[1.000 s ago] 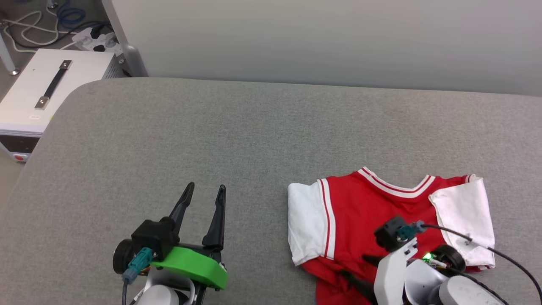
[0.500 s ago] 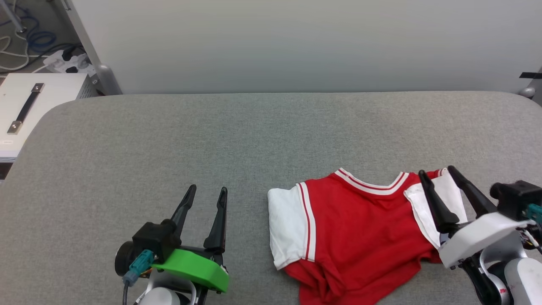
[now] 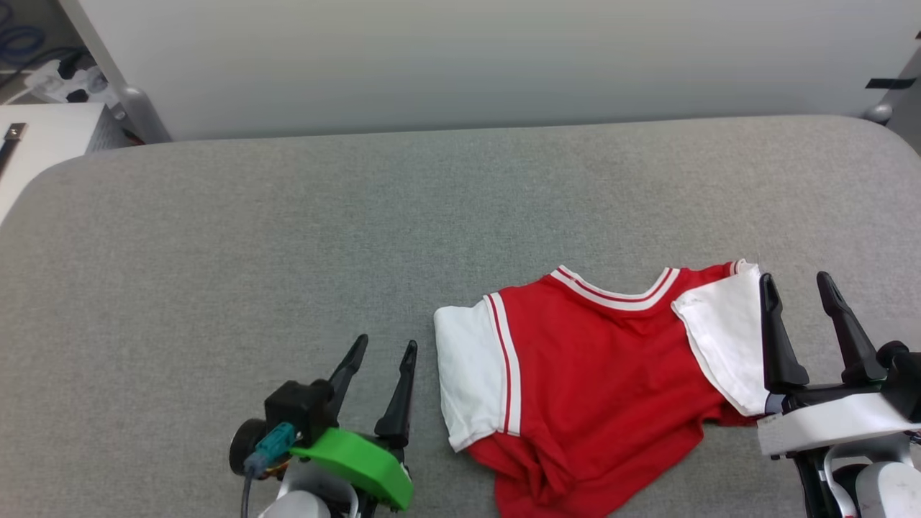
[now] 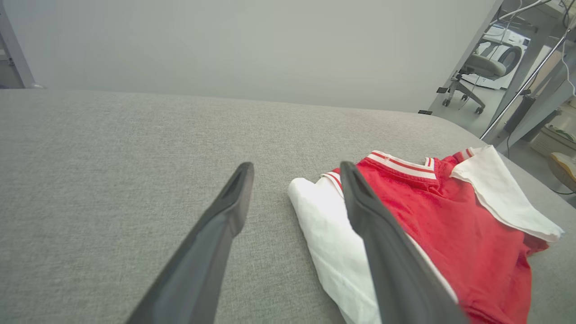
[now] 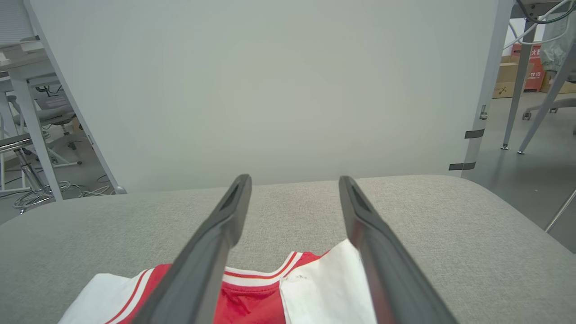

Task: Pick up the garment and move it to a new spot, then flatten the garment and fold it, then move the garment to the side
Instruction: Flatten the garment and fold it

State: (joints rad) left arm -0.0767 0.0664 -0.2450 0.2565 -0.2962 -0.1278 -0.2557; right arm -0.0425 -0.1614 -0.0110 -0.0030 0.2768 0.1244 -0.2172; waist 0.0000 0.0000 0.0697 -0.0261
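Garment [image 3: 604,374] lies rumpled at five o'clock on the grey tabletop [image 3: 288,216] in the head view, one white sleeve flopped over the red. A pinch there might catch both layers, I'd say. Left fingers [image 3: 401,392] and right fingers [image 3: 776,338] flank it, spread wide, holding nothing. Left wrist view: plenty of bare room toward nine o'clock. Right wrist view: the tabletop's rounded edge curves away at three o'clock, so a spread sleeve could overhang.

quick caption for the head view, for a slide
Rumpled red T-shirt on the grey surface, open left claw beside one white sleeve, open right claw by the other.
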